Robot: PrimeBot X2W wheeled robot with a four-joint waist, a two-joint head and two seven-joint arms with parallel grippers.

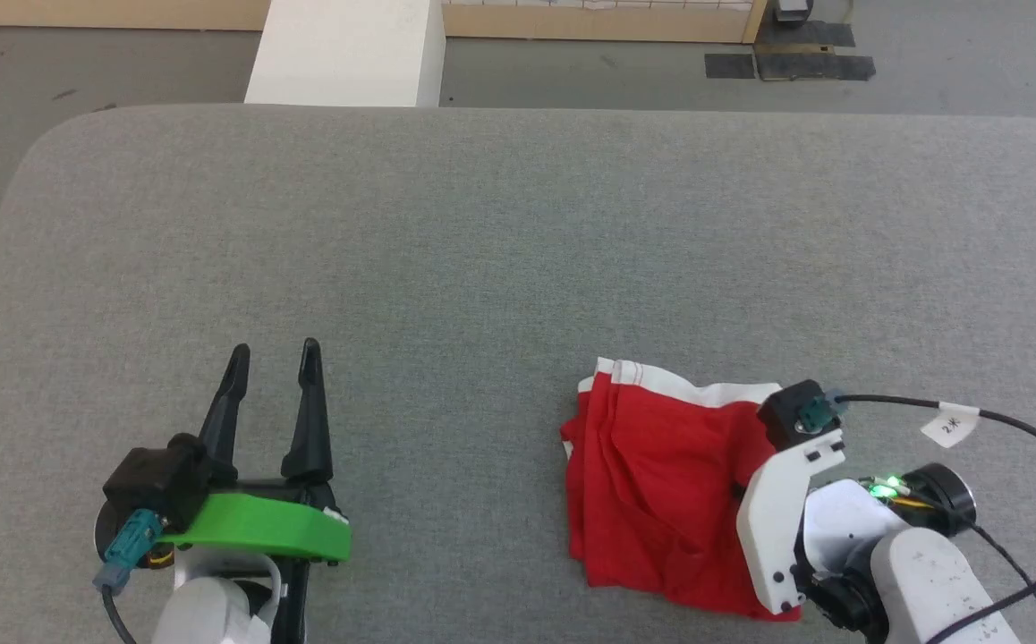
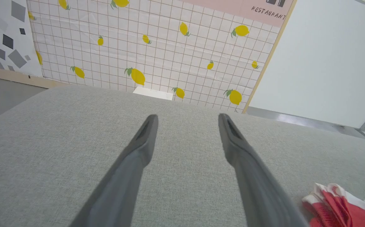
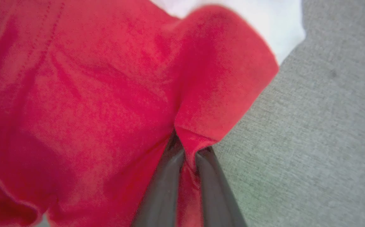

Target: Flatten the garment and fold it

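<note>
Garment [image 1: 652,483]: red shorts folded into a compact, creased stack on the grey fabric-covered table [image 1: 518,224], toward the table's near edge and right of its middle.
Long axis: runs from the table's far side to its near side, slanting a little rightward as it nears the near edge.
Heading: white trim band [image 1: 670,380] lies at the end that faces the table's far edge; deep creases run lengthwise through the red cloth.
Right gripper [image 3: 187,148]: clamped on a raised fold of red fabric at the stack's right-hand margin, with cloth pinched between the two dark fingers and bare table just beside them.
Left gripper [image 1: 275,349]: fingers spread with nothing between them, over the table's near left part and pointing toward its far edge, well apart from the shorts.
In the way: white bracket [image 1: 777,519] of the right wrist covers the stack's near right corner in the head view, so that edge cannot be read there.
Cable [image 1: 952,420]: black, with a white tag, arcs over the table's right side.
Beyond the table's far edge: white block [image 1: 348,54] and dark mats [image 1: 786,63] on the floor.
Backdrop: lemon-patterned wall [image 2: 157,47] stands past the table's far edge in the left wrist view.
</note>
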